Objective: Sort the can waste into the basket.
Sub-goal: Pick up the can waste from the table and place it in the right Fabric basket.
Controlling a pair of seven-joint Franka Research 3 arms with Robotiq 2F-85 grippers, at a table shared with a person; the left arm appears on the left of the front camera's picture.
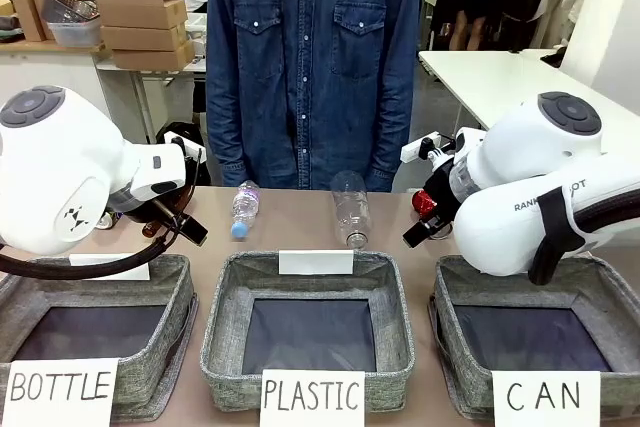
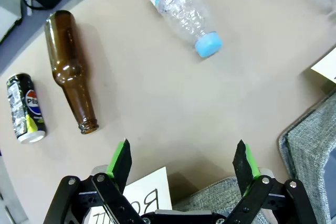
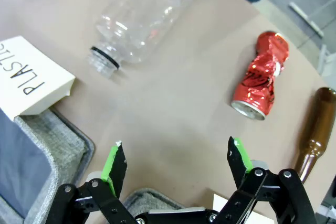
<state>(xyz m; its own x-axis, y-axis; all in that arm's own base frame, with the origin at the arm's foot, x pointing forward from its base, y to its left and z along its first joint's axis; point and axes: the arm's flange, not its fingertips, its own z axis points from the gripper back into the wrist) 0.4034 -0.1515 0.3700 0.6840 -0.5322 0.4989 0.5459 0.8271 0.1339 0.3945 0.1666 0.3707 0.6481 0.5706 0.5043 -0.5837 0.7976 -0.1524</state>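
Our left gripper (image 2: 182,150) and right gripper (image 3: 175,146) hang with fingers wide apart, empty; the crumpled red metal can (image 3: 261,77) and dented dark printed can (image 2: 25,107) lie near the beige table (image 3: 173,93) edges.

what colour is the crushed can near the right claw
Red with a silver top, clearest in the right wrist view.

We see our left pincer (image 2: 182,150) with its jaws spread wide over bare worktop (image 2: 157,98), gripping nothing. A brown glass bottle (image 2: 65,61) lies on its side ahead. Just beside it lies a dented dark can (image 2: 25,107) with yellow and blue print. Farther off rests a clear plastic bottle (image 2: 181,11) with a blue cap. A grey basket (image 2: 310,145) edges in beside one finger.
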